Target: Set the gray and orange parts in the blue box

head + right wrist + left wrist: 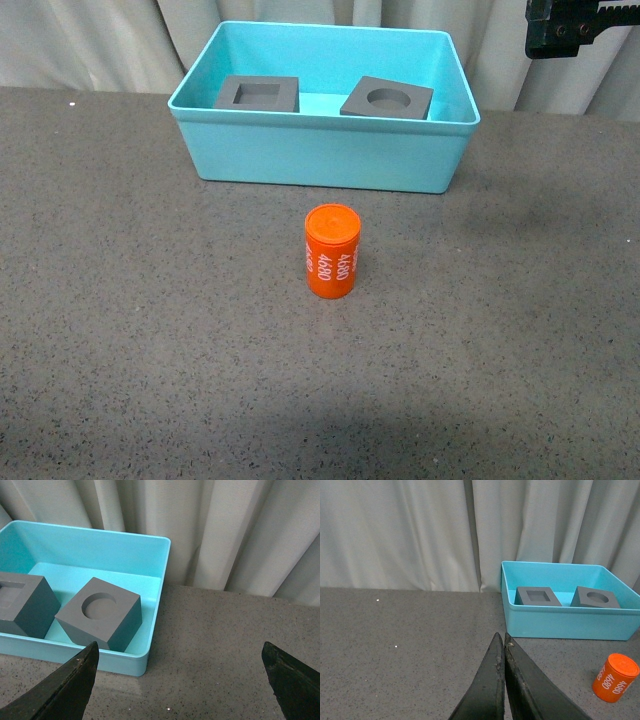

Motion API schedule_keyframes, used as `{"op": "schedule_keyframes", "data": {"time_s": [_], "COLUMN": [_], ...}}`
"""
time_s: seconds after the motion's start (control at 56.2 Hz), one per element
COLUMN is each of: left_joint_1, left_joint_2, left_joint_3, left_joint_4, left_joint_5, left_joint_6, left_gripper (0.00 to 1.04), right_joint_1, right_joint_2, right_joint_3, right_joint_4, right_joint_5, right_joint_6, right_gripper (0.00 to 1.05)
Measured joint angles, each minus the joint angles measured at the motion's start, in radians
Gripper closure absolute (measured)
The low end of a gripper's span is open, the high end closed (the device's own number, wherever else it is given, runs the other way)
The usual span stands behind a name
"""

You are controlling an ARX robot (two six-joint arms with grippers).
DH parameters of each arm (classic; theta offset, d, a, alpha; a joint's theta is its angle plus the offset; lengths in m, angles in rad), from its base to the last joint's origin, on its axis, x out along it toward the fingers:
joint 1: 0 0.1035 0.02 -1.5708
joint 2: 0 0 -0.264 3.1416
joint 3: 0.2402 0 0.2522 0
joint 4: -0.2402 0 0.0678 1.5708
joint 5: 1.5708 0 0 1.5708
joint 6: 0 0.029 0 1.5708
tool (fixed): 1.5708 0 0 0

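Two gray cubes (258, 94) (387, 99) half-hidden in blue box (320, 150) — left jaws together, right jaws wide.

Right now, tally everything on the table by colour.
Blue: 1, the light-blue rectangular plastic box.
Gray: 2, the matte gray cube with a square recess and the matte gray cube with a round recess, both inside the box.
Orange: 1, the orange plastic cylinder printed "4680", outside the box.
Total: 4.

The blue box (320, 160) is turquoise; inside it the square-recess cube (228, 98) and round-recess cube (360, 102) are matte dark gray. In front of the box the orange cylinder (331, 255) carries white "4680" lettering. The table (150, 300) is dark gray with pale speckles; the curtain (395, 530) behind the box is off-white.
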Motion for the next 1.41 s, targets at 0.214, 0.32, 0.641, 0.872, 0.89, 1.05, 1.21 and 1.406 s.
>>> {"op": "schedule_keyframes", "data": {"time_s": [0.214, 0.32, 0.641, 0.872, 0.89, 1.05, 1.21, 1.406], "left_joint_1": [0.0, 0.0, 0.0, 0.0, 0.0, 0.0, 0.0, 0.0], "left_joint_2": [-0.182, -0.186, -0.187, -0.187, -0.187, -0.187, -0.187, -0.187], "left_joint_3": [0.0, 0.0, 0.0, 0.0, 0.0, 0.0, 0.0, 0.0], "left_joint_4": [-0.189, -0.192, -0.193, -0.193, -0.193, -0.193, -0.193, -0.193], "left_joint_5": [0.001, 0.0, 0.0, 0.0, 0.0, 0.001, 0.0, 0.0], "left_joint_6": [0.002, 0.002, 0.003, 0.003, 0.003, 0.003, 0.003, 0.003], "left_gripper": [1.01, 1.01, 0.64, 0.15, 0.14, 0.07, 0.07, 0.07], "right_joint_1": [0.0, 0.0, 0.017, 0.045, 0.046, 0.055, 0.063, 0.103], "right_joint_2": [0.0, -0.001, 0.011, 0.145, 0.151, 0.238, 0.303, 0.354], "right_joint_3": [0.0, 0.0, 0.04, 0.271, 0.278, 0.386, 0.44, 0.475], "right_joint_4": [0.0, 0.0, -0.081, -0.434, -0.444, -0.575, -0.672, -0.788], "right_joint_5": [0.0, 0.0, -0.008, -0.347, -0.357, -0.513, -0.607, -0.67], "right_joint_6": [0.0, 0.0, -0.135, -0.246, -0.253, -0.344, -0.454, -0.622], "right_gripper": [0.1, 0.1, 0.1, 0.1, 0.1, 0.1, 0.1, 0.1]}}
